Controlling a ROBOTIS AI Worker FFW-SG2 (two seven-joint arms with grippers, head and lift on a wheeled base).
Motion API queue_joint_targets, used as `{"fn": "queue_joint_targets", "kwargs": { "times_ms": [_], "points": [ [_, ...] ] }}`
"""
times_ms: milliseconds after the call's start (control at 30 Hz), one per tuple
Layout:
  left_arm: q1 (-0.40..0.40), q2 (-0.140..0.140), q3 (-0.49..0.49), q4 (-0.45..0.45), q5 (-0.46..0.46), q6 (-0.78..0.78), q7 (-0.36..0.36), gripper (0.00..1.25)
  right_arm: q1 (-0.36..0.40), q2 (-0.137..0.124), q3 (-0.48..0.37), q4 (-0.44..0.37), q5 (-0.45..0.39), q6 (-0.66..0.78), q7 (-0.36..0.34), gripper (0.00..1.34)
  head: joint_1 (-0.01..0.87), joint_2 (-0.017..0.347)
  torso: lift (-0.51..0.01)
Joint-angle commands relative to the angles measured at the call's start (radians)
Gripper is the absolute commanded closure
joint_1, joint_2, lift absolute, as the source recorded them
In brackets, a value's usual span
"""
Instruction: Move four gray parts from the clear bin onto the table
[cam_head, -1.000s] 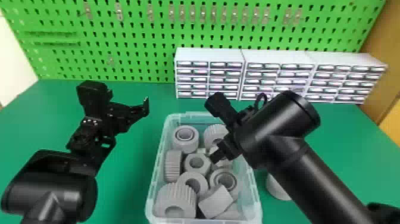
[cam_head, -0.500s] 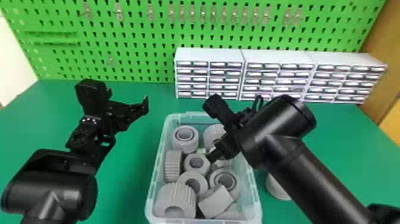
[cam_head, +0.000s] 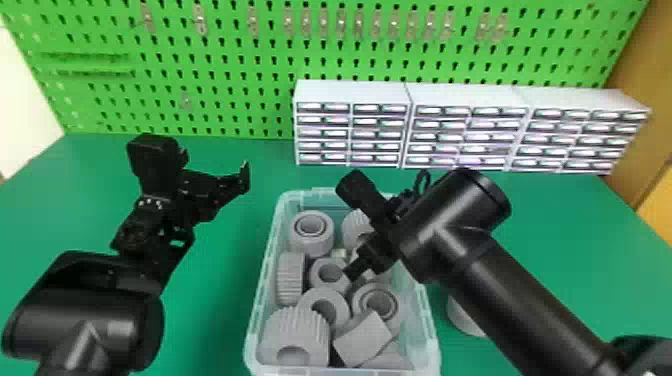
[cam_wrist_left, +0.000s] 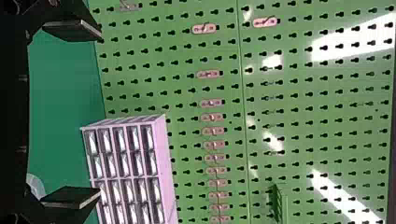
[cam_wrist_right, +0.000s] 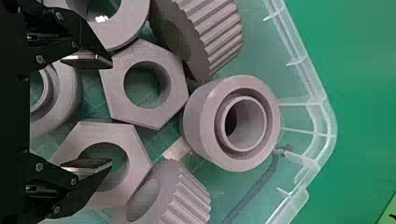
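Your right gripper (cam_head: 356, 269), black with two flat fingers (cam_wrist_right: 91, 60), hangs over the clear plastic bin (cam_head: 256, 315), just about at the centre of its clock face. The fingers stand well apart with nothing clamped; one overlaps the hole of a smooth gray hexagonal nut (cam_wrist_right: 138, 150), though you cannot tell whether they touch.

Around it in the bin lie more gray parts with a matt surface: a smooth round collar (cam_head: 296, 243) with an inner ring at eleven o'clock, a ribbed gear (cam_head: 290, 282) at nine, a larger ribbed gear (cam_head: 295, 327) at seven, a tilted curved block (cam_head: 361, 340) at five and a ringed round piece (cam_head: 361, 304) at four.

Outside the bin, on the smooth green table (cam_head: 210, 310), a round gray part (cam_head: 462, 317) sits near the wall towards four o'clock, partly behind your right arm (cam_head: 525, 300).

Your left gripper (cam_head: 234, 186) is parked above the table at ten to eleven o'clock, fingers spread and empty.

White drawer cabinets (cam_head: 352, 90) stand at one o'clock, before a perforated green pegboard (cam_head: 240, 87) at twelve
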Motion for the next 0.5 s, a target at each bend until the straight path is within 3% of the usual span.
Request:
{"fn": "queue_joint_targets", "kwargs": {
  "times_ms": [0, 133, 467],
  "points": [
    [0.000, 0.002, -0.004, 0.002, -0.002, 0.000, 0.000, 0.11, -0.020, -0.002, 0.026, 0.040, -0.017, 0.006, -0.003, 0.51, 0.678, 0.034, -0.050],
    [0.000, 0.002, -0.002, 0.003, -0.001, 0.000, 0.000, 0.11, -0.039, -0.013, 0.046, 0.080, -0.060, -0.006, -0.003, 0.51, 0.678, 0.034, -0.050],
    [0.004, 0.002, 0.001, 0.002, 0.002, -0.001, 0.000, 0.11, -0.054, -0.021, 0.053, 0.110, -0.046, -0.014, -0.003, 0.51, 0.678, 0.034, -0.050]
  ]
}}
